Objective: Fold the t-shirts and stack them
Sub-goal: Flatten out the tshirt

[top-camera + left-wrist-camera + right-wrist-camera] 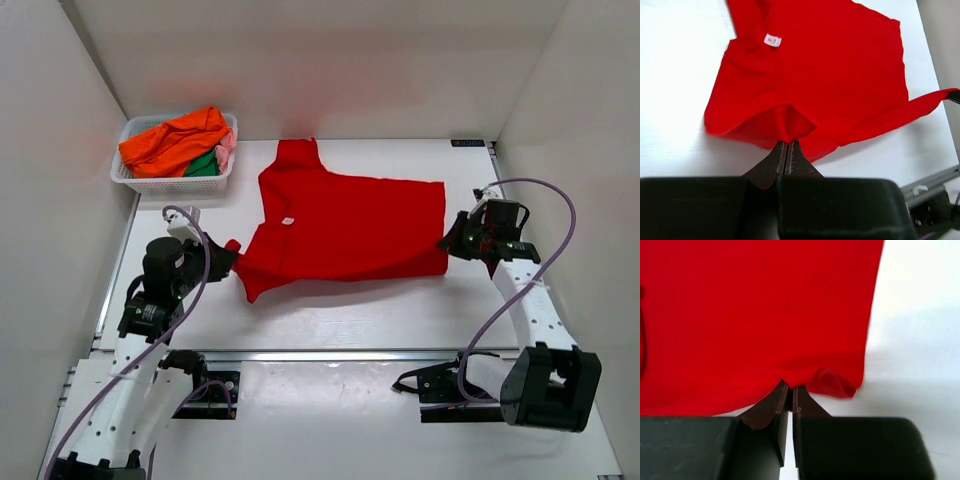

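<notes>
A bright red short-sleeved cloth t-shirt (345,225) lies spread across the middle of the white tabletop (330,315), its collar end toward the left arm and its straight hem toward the right arm. One sleeve points away to the far side. A small white label (772,40) shows at the neckline. The left pincer (786,146) is closed on a bunched fold of red cloth at the shirt's near-left sleeve, the dark fingertips pressed together with fabric pinched between them. The right pincer (788,389) is likewise clamped on the hem close to the near-right corner, where the cloth puckers and a small lobe curls over beside the fingertips. Between the two grips the near edge of the shirt runs as a stretched band, with a shadow on the tabletop below it. At the far-left corner of the tabletop, well apart from the red shirt's body, stands a white plastic mesh basket (170,184) holding a crumpled orange shirt (172,142) on top, with a green shirt (205,166) and a pink shirt (227,150) showing at its right side.
</notes>
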Robot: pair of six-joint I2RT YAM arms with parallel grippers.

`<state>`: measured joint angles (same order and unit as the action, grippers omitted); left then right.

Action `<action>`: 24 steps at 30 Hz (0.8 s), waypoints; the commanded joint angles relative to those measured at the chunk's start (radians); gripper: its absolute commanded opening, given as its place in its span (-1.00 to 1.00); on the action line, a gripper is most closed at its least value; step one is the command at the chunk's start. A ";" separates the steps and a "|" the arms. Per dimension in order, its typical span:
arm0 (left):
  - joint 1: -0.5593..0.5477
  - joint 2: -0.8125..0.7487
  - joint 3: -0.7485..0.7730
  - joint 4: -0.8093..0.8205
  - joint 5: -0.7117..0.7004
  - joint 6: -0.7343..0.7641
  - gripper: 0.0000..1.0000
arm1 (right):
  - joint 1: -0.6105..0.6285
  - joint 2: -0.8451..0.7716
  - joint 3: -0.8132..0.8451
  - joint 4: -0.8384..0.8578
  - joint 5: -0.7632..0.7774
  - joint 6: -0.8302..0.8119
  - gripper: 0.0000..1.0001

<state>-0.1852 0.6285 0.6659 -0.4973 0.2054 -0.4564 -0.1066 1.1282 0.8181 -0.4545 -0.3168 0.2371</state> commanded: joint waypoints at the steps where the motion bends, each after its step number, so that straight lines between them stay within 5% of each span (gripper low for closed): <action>1: -0.046 -0.012 0.011 -0.076 -0.023 -0.018 -1.00 | -0.004 -0.073 -0.060 -0.072 0.036 0.027 -1.00; 12: -0.103 -0.113 -0.025 -0.141 -0.058 -0.079 -1.00 | 0.013 -0.206 -0.168 -0.156 0.005 0.051 -1.00; 17: 0.004 0.130 -0.055 0.082 0.018 -0.055 -1.00 | 0.002 -0.050 -0.082 -0.002 -0.036 0.002 -1.00; 20: 0.067 0.403 0.211 0.229 0.043 0.013 -1.00 | -0.005 0.142 0.207 0.031 -0.053 -0.044 -0.99; 22: 0.066 0.479 0.616 0.168 -0.075 0.073 -1.00 | -0.022 0.226 0.471 -0.037 -0.026 -0.059 -1.00; 24: 0.024 0.478 0.828 0.117 -0.307 0.148 -1.00 | -0.047 0.231 0.727 -0.078 0.024 -0.065 -1.00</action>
<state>-0.1341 1.2034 1.1473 -0.4938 0.1192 -0.4274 -0.1173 1.4101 1.2415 -0.6067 -0.3374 0.2157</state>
